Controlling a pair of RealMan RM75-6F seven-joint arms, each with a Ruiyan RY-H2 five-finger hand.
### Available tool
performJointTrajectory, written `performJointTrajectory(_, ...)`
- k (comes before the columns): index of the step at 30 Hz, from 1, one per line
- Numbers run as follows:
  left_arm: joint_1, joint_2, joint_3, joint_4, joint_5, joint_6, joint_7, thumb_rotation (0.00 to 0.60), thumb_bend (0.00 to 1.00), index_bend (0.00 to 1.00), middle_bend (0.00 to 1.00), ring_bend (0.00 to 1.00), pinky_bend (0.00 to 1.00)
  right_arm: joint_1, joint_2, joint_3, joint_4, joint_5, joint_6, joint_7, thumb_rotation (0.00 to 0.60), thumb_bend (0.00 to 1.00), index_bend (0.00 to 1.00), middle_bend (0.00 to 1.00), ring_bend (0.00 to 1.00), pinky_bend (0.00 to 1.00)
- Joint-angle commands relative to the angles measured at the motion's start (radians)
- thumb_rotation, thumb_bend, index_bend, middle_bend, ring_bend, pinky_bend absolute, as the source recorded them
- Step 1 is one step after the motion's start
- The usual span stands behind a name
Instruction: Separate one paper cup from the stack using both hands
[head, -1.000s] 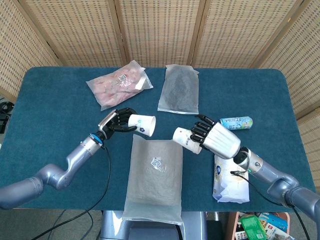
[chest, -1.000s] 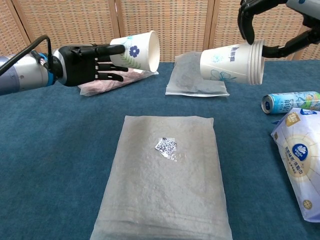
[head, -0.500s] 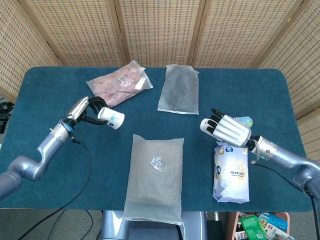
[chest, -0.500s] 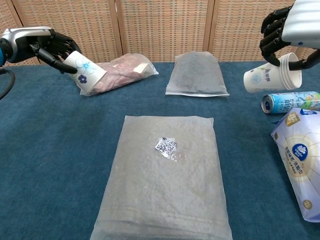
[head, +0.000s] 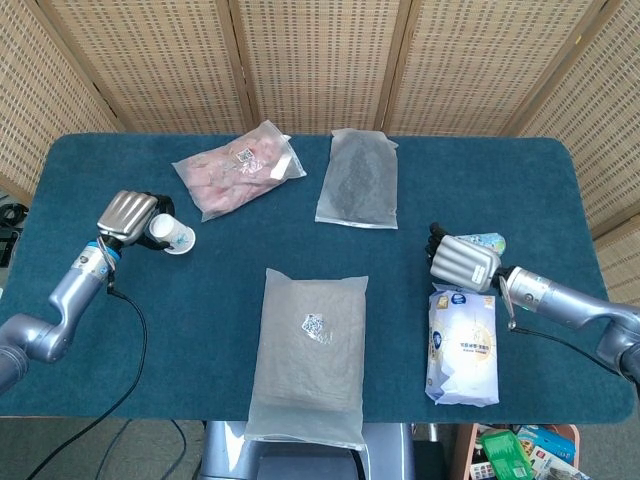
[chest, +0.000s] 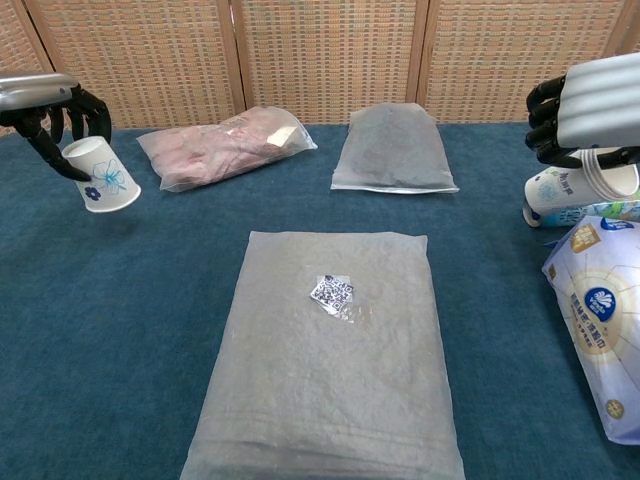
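Note:
My left hand (head: 127, 215) (chest: 50, 110) holds a single white paper cup with a blue flower print (head: 177, 238) (chest: 103, 180) at the table's left side, mouth tilted down and to the right. My right hand (head: 464, 262) (chest: 590, 112) grips the remaining cup stack (chest: 580, 189) low over the table at the right, lying on its side. In the head view the hand hides the stack.
A large grey pouch (head: 310, 355) lies in the front middle. A pink bag (head: 238, 166) and a dark grey bag (head: 357, 178) lie at the back. A blue can (head: 489, 241) and a white tissue pack (head: 462, 345) sit beside my right hand.
Both hands have moved apart and down: the left carried the single cup further left, the right lowered the stack next to the can and the tissue pack.

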Motion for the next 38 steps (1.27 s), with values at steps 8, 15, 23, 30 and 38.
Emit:
performJointTrajectory(8, 0.024, -0.013, 0.004, -0.040, -0.043, 0.004, 0.028, 0.600, 0.16, 0.00, 0.00, 0.00, 0.09, -0.049, 0.061, 0.117, -0.168, 0.156, 0.000, -0.214, 0.600, 0.00, 0.05, 0.01, 0.00, 0.00)
performJointTrajectory(15, 0.075, 0.067, -0.017, -0.145, -0.068, 0.078, 0.008, 0.600, 0.16, 0.00, 0.00, 0.00, 0.01, -0.130, 0.115, 0.185, -0.274, 0.274, 0.086, -0.190, 0.600, 0.00, 0.05, 0.01, 0.00, 0.00)
performJointTrajectory(23, 0.197, 0.180, -0.018, -0.308, -0.133, 0.186, 0.018, 0.600, 0.16, 0.00, 0.00, 0.00, 0.00, -0.303, 0.156, 0.245, -0.456, 0.454, 0.226, -0.097, 0.600, 0.00, 0.05, 0.02, 0.00, 0.00)
performJointTrajectory(30, 0.375, 0.284, 0.013, -0.500, -0.173, 0.365, 0.018, 0.600, 0.13, 0.00, 0.00, 0.00, 0.00, -0.507, 0.147, 0.218, -0.635, 0.623, 0.293, -0.032, 0.600, 0.00, 0.00, 0.00, 0.00, 0.00)
performJointTrajectory(38, 0.551, 0.346, 0.064, -0.738, -0.155, 0.638, 0.233, 0.600, 0.13, 0.00, 0.00, 0.00, 0.00, -0.678, 0.142, 0.155, -0.764, 0.709, 0.319, -0.007, 0.600, 0.00, 0.00, 0.00, 0.00, 0.00)
